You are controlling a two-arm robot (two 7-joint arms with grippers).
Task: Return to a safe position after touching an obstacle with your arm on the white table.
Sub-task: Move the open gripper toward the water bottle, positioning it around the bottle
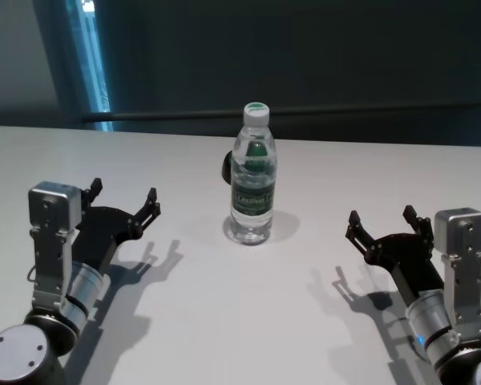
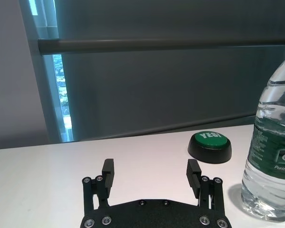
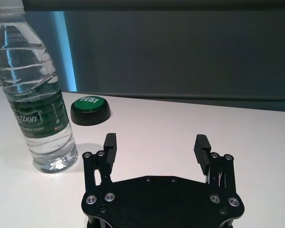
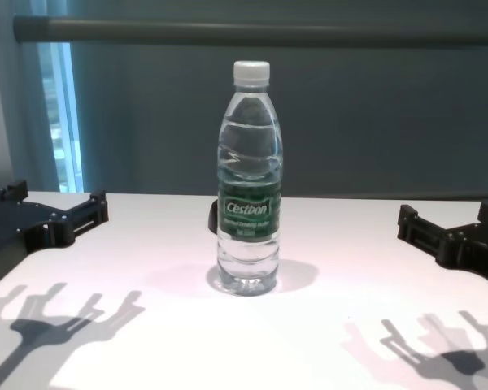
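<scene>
Dark grey wall panels and a horizontal rail close off the far side of the room, with a bright blue-lit strip of window at about eleven o'clock from my head camera. Below that spreads the white counter [image 1: 224, 321], glossy and plain.

At twelve o'clock on it stands the obstacle, a clear water bottle [image 1: 252, 172], upright, its white cap screwed on. I see clear liquid filling it up to the shoulder, and a dark green "Cestbon" band wraps its middle. Just behind it, toward eleven o'clock, sits a low black disc with a green top marked "YES" [image 2: 209, 146], mostly hidden by the bottle from my head camera.

My left tool [image 1: 123, 200] hovers at about nine o'clock, fingers spread wide, holding nothing, well apart from the bottle. My right tool [image 1: 381, 223] hovers at about three o'clock, likewise spread and empty, also well apart from the bottle.
</scene>
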